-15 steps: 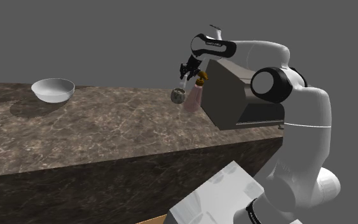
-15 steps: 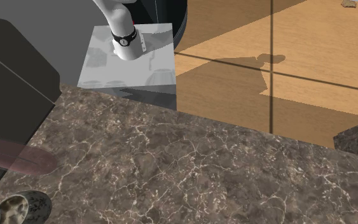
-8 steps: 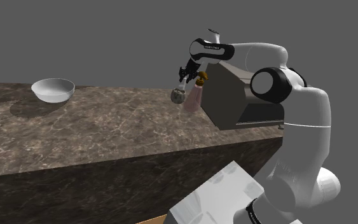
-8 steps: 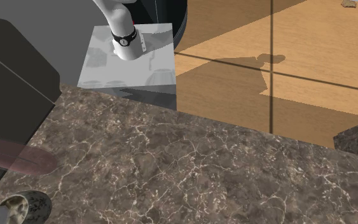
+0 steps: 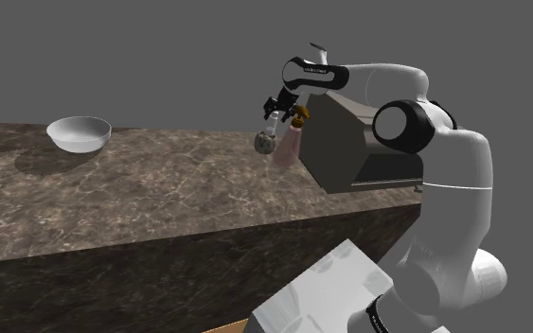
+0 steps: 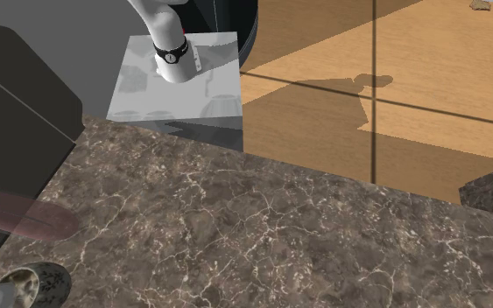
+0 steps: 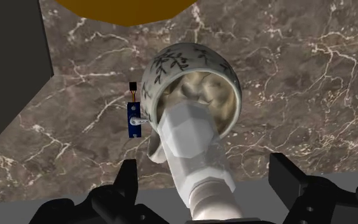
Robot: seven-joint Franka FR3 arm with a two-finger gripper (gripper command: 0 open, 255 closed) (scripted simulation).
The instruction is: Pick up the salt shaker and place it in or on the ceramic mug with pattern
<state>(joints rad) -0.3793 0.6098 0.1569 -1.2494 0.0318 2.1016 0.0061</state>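
over mug (image 7: 171, 63) — arm (image 5: 387, 80) reaching out, tool (image 7: 204, 165) spread, salt shaker (image 7: 187, 137) inside

The salt shaker (image 7: 193, 153) is a pale, off-white piece with a faceted, angular body and a rounded collar at the end nearer the end effector (image 7: 204, 164). It leans with its far end poked into the mouth of the mug (image 7: 171, 67), resting against the rim. It lies between the two fingers, which stand apart on either side without touching it. The mug is rounded and cream-coloured with a dark leafy sprig pattern around its outside and a lumpy pale inside. It rests on the dark veined desk (image 5: 141, 189), its opening turned toward the end effector. In the shoulder view the mug (image 5: 266, 142) sits near the desk's far edge, the shaker (image 5: 273, 123) rising out of it
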